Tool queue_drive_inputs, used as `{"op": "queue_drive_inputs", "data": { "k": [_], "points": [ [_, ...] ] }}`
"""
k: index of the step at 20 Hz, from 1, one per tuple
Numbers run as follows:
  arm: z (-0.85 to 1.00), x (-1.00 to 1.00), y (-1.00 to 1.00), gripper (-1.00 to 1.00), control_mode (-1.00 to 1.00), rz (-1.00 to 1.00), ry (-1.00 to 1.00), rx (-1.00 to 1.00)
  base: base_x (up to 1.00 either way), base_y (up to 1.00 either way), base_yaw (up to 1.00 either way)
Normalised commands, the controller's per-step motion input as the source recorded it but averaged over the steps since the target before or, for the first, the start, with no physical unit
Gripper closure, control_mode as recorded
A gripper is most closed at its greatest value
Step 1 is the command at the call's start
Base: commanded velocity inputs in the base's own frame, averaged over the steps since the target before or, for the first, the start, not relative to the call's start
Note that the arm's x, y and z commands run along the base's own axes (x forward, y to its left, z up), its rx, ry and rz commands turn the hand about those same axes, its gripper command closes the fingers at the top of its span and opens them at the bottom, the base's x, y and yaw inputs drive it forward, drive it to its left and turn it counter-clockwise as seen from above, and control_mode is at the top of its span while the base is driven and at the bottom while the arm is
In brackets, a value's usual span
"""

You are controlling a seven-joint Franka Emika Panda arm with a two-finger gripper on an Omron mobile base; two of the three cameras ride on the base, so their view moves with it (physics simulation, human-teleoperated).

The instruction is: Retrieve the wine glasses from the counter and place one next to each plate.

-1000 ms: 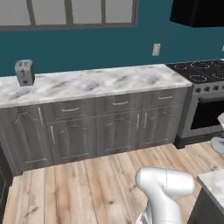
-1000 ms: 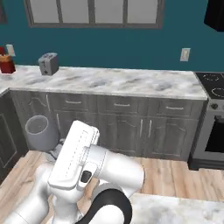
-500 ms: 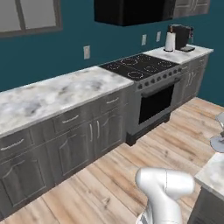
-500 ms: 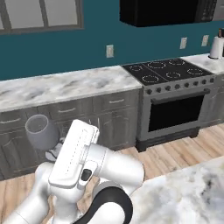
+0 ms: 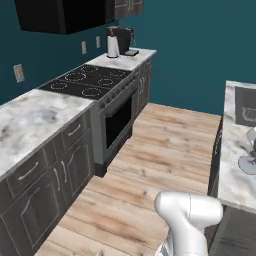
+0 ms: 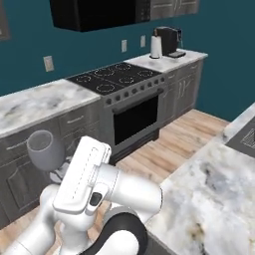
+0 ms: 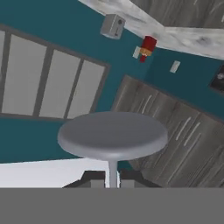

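Gripper point(image 7: 112, 178) is sitting at the bottom centre of the hand view with its two dark finger tips pressed narrow on the thin stem of a wine glass point(image 7: 112, 135). The round foot of this glass is spreading wide across the middle of that frame, so the long axis of the glass is running across the fingers, crosswise to the line of the hand. In the right base view the same glass is showing its rounded bowl point(image 6: 46, 149) at the middle left, just beside the white arm, and the bowl is looking about upright. The marble island point(image 6: 214, 194) is filling the lower right of that frame, and in the left base view its edge point(image 5: 231, 165) is lying at the right side. The held glass point(image 5: 248, 155) is showing there too, at the right edge of the frame. I am not seeing any plate clearly, so I cannot tell where exactly the held glass must go. I am judging that the coming move is turning on this: the island is lying to the right of the carried glass, and the glass must stay upright on the way.
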Motion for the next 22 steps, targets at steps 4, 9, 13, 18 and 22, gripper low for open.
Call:
{"op": "queue_drive_inputs", "data": {
  "k": [4,9,13,18,22],
  "points": [
    [0.00,0.00,0.00,1.00,1.00,0.00,0.00,0.00,-1.00,0.30,-0.26],
    [0.00,0.00,0.00,1.00,1.00,0.00,0.00,0.00,-0.65,-0.77,-0.38],
    [0.00,0.00,0.00,1.00,1.00,0.00,0.00,0.00,0.00,-1.00,-0.70],
    [0.00,0.00,0.00,1.00,1.00,0.00,0.00,0.00,0.00,-1.00,-0.72],
    [0.00,0.00,0.00,1.00,1.00,0.00,0.00,0.00,0.02,-1.00,-0.44]
  ]
}}
